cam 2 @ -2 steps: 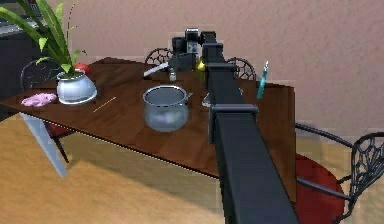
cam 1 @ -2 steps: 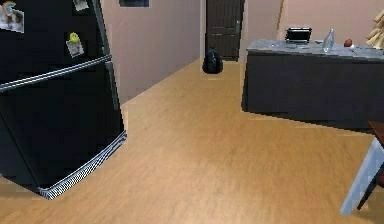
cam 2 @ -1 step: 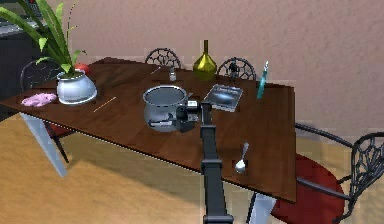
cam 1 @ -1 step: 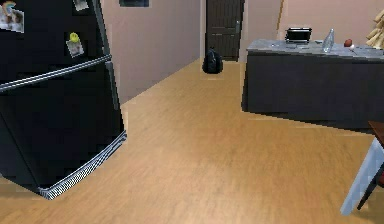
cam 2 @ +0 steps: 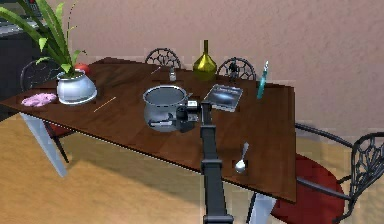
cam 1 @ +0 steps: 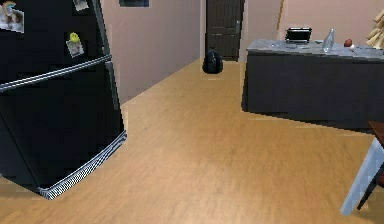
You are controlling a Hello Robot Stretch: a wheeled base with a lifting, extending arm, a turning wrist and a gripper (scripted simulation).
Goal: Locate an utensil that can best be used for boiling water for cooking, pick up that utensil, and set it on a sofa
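We had located the pot (cam 2: 163,99): it stood on the surface (cam 2: 118,122) near the middle, with our hand (cam 2: 173,124) right at it. We could not tell whether the hand grasped anything. As we judged it, lifting and carrying to a sofa remained.

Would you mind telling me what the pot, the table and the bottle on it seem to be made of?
Pot: probably metal, grey with a bright rim and a soft sheen. Table: likely wood, dark brown and smooth. Bottle: perhaps glass or glazed ceramic, olive-yellow and glossy; I cannot tell which.
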